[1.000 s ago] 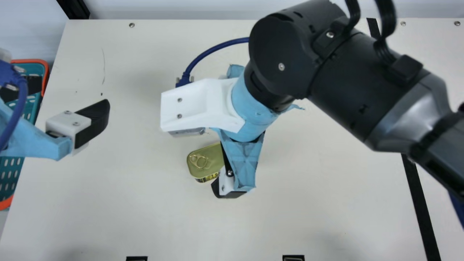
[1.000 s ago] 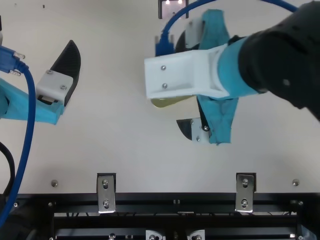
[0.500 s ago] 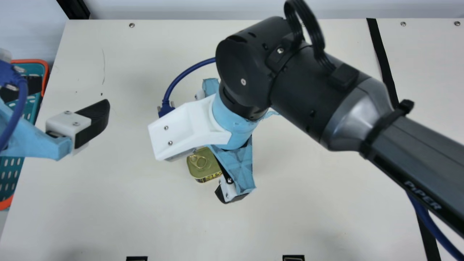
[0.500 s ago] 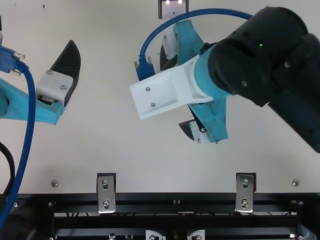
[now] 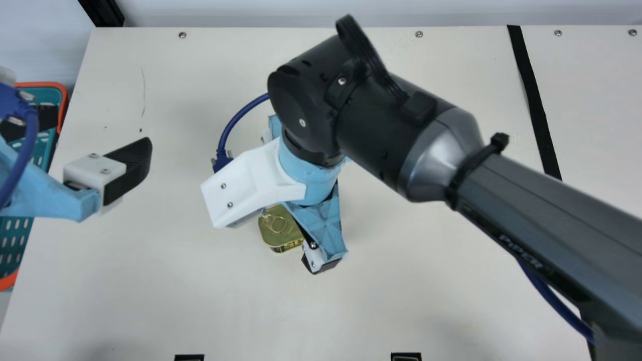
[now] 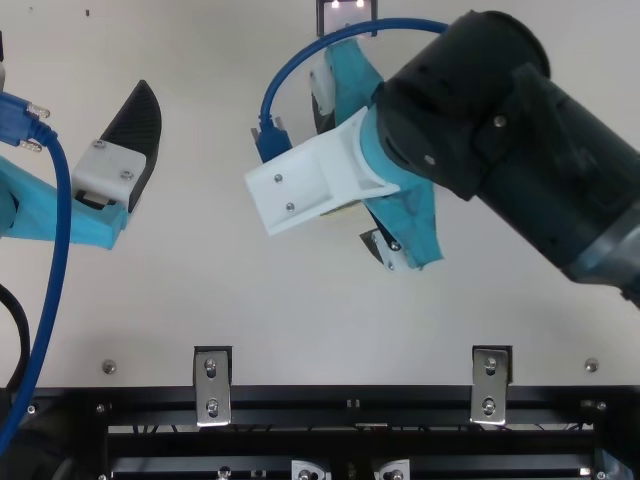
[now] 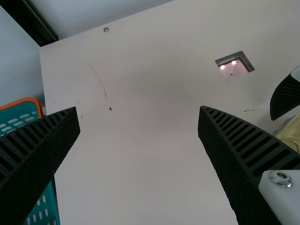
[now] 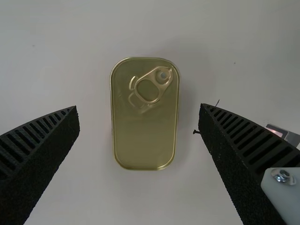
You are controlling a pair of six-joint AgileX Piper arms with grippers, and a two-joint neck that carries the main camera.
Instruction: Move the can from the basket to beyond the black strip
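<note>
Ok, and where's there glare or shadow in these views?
Left wrist view: two bright glare spots on the small dark-edged reflective square in the cream table; top view: a similar pair at the upper edge; right wrist view: soft shadow beside the flat gold pull-tab can.

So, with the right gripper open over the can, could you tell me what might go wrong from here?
The can looks shallow and lies flat on the table, so the right gripper might scrape the table or grip thinly. Its open jaws seem slightly off centre, so one could touch first and nudge the can. The looping blue cable might also snag.
</note>
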